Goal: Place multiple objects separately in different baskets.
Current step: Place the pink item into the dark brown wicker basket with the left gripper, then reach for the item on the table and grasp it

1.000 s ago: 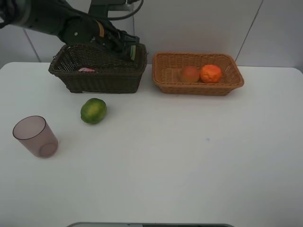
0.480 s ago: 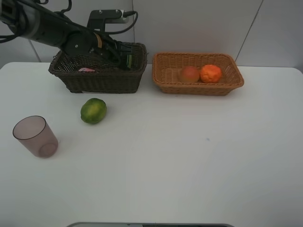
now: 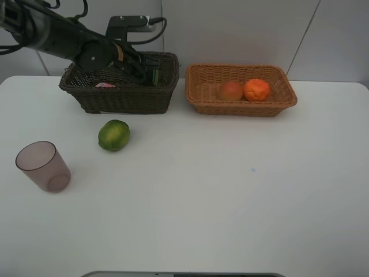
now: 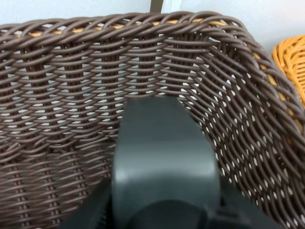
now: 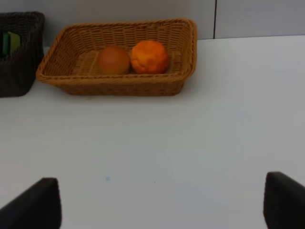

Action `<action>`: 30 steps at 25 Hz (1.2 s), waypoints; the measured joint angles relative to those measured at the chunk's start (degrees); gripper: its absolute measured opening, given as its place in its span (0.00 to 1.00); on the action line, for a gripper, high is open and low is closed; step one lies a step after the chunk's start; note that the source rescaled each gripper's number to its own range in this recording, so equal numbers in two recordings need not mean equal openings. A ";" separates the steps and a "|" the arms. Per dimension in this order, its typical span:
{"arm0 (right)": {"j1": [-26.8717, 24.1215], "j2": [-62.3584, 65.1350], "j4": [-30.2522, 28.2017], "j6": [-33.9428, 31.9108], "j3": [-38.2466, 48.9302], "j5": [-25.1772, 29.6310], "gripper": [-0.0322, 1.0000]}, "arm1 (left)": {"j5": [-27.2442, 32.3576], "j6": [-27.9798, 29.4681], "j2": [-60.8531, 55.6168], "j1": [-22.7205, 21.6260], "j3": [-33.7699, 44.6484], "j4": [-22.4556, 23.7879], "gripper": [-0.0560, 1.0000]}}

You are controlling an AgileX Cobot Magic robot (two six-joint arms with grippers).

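now dips the left gripper [image 3: 149,74] down inside the dark basket [image 3: 115,101], below its height of a second ago, then level with the rim. fills the left wrist view with a dark rounded body, likely the black bottle [image 4: 164,157], low against the weave. cannot tell a firm clamp from a grip just loosening; reads as a release in hand. shares that basket with the pink bottle [image 3: 105,85] at its other end. keeps peach [image 3: 230,90] and orange [image 3: 256,89] side by side in the tan basket [image 3: 242,108], unmoved. leaves green fruit [image 3: 113,135] and cup [image 3: 42,166] out on the bench [image 3: 230,202] as before, so two placements still to do. holds the right gripper [image 5: 159,198] wide open and empty above the bench.
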State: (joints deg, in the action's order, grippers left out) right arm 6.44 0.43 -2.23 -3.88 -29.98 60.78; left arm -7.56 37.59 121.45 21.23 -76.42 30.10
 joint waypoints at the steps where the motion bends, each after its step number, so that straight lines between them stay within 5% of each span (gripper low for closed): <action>1: 0.00 0.00 0.00 0.00 0.00 0.00 0.85 | -0.23 -0.25 -0.22 0.00 0.00 0.00 0.50; 4: 0.00 0.00 0.00 0.00 0.00 0.00 0.85 | -0.31 -1.21 -1.51 0.00 -0.05 0.05 0.80; 7: 0.00 0.00 0.00 0.00 0.00 0.00 0.85 | -0.07 -2.15 -3.46 0.00 -0.11 0.05 0.89; 13: 0.00 0.00 0.00 0.00 0.00 0.00 0.85 | 6.07 -2.56 -8.90 0.09 -0.11 0.05 0.91; 19: 0.00 0.00 0.00 0.00 0.00 0.00 0.85 | 18.85 -2.56 -15.56 0.49 -0.11 -0.61 0.91; 30: 0.00 0.00 0.00 0.00 0.00 0.00 0.85 | 31.94 -10.24 -27.98 0.84 6.64 -10.29 0.91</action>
State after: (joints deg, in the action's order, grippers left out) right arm 6.44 0.43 -2.23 -3.88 -29.98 60.78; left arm 24.38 27.35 93.48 22.07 -69.79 19.80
